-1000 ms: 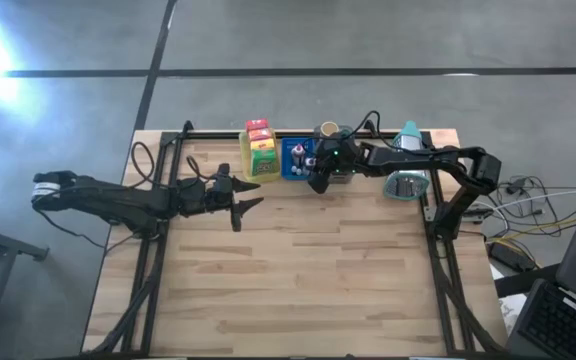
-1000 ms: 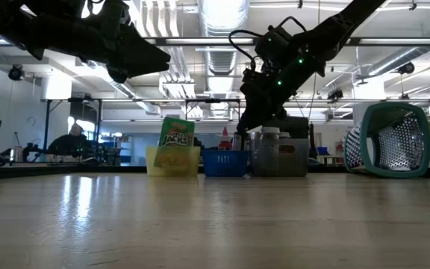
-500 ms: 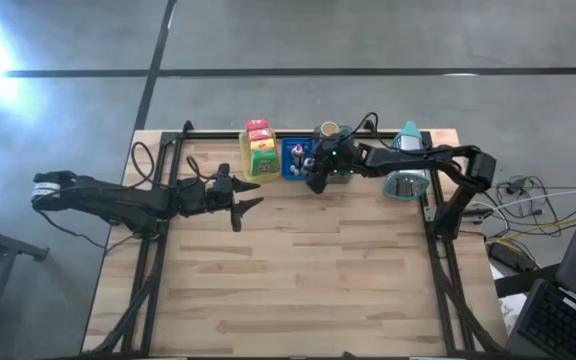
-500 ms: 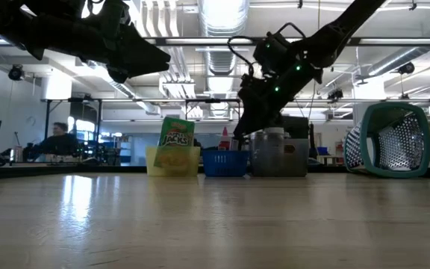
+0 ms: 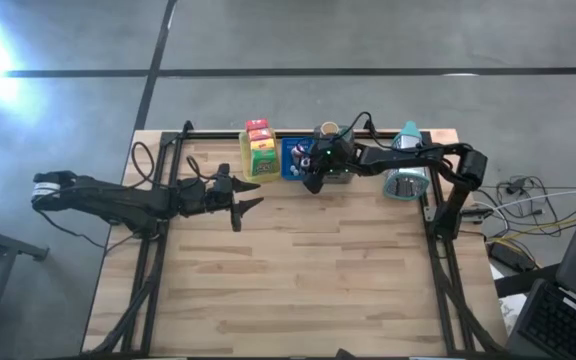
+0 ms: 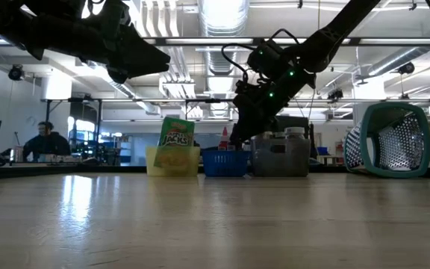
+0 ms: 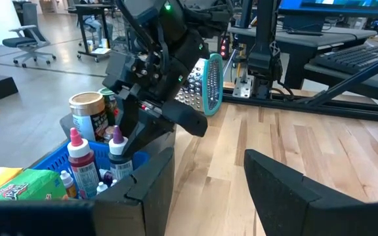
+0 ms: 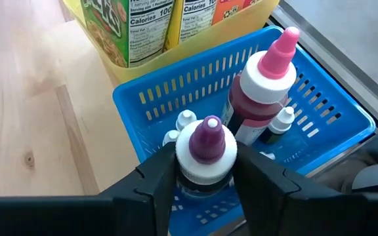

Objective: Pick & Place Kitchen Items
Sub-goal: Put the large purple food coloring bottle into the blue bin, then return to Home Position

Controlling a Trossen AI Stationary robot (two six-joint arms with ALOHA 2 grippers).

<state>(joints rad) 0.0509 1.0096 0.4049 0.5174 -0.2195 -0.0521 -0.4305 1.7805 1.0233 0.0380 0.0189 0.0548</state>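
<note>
Blue basket point(image 8: 320, 105): right hand point(image 8: 205, 174) clamped on purple-capped bottle point(image 8: 207, 147) | left hand point(image 5: 240, 197) apart over bare wood

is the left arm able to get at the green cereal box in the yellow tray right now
Probably yes. The left gripper hangs open just in front of the yellow tray, with bare table between them. The green cereal box stands upright there, and the right gripper is busy over the blue basket beside it.

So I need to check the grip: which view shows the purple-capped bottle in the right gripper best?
The right wrist view: the purple-capped bottle sits close up, clamped between the right gripper fingers above the blue basket. The left wrist view shows it small and partly hidden. In the high and low views the arm hides it.
</note>
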